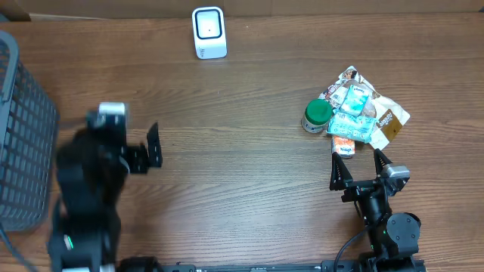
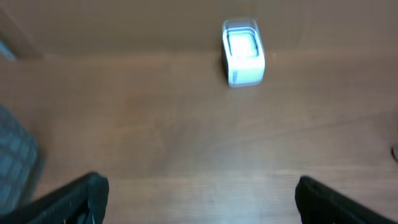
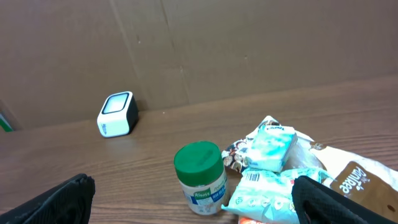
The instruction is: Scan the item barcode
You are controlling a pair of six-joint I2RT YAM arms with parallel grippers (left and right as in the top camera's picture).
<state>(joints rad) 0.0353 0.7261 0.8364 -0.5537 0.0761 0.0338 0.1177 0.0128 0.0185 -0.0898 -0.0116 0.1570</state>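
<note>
The white barcode scanner (image 1: 209, 32) stands at the far edge of the table, also visible as the scanner (image 2: 244, 51) ahead of the left wrist and the scanner (image 3: 117, 114) far left of the right wrist. A pile of items lies at the right: a green-lidded jar (image 1: 317, 115) (image 3: 200, 177), teal packets (image 1: 355, 113) (image 3: 267, 193), one showing a printed barcode (image 3: 252, 177), and a brown packet (image 1: 389, 121). My right gripper (image 1: 355, 162) (image 3: 194, 186) is open just short of the pile, holding nothing. My left gripper (image 1: 125, 140) (image 2: 199, 193) is open and empty at the left, blurred.
A dark mesh basket (image 1: 23, 136) (image 2: 15, 155) stands at the table's left edge. An orange packet (image 1: 344, 145) lies at the near side of the pile. A brown cardboard wall (image 3: 186, 50) backs the table.
</note>
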